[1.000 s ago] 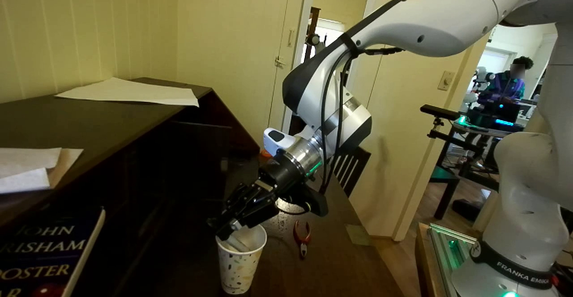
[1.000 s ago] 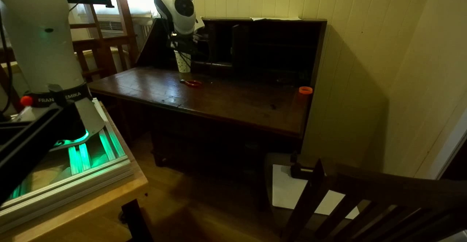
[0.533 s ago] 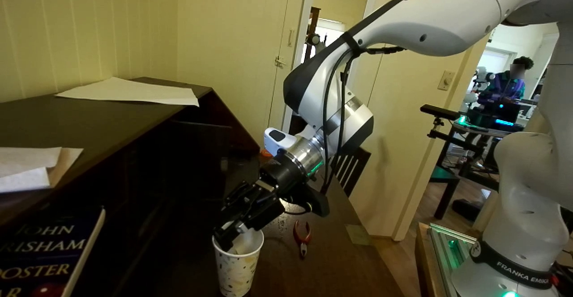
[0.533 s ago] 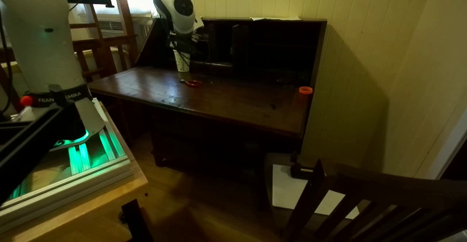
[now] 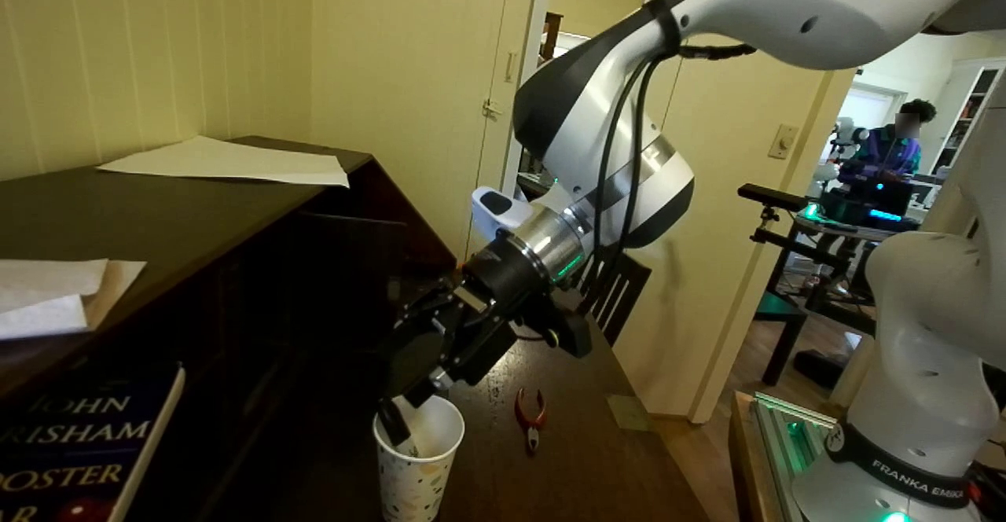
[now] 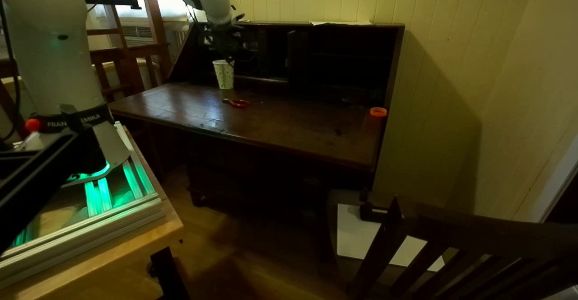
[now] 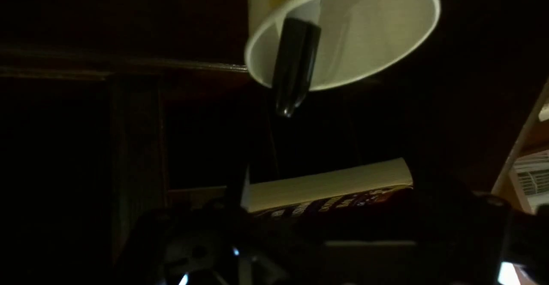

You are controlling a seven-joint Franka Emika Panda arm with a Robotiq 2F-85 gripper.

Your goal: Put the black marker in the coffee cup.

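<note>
Inside the paper coffee cup (image 7: 377, 31), the black marker (image 7: 297, 59) leans free; gripper (image 5: 406, 387), now withdrawn, appears spread; placement judged complete.

Glossy plastic marker (image 7: 297, 57), matt paper cup (image 5: 418, 484), shiny wooden desk (image 6: 280, 119).

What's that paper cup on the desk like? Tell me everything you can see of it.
The cup looks like white paper, printed with small green, yellowish and dark flecks. It narrows toward its base, has a rounded rim and no lid, and stands upright on the desk. A marker stands tilted inside it, the black end poking above the rim. The fingers appear not to touch it.
</note>
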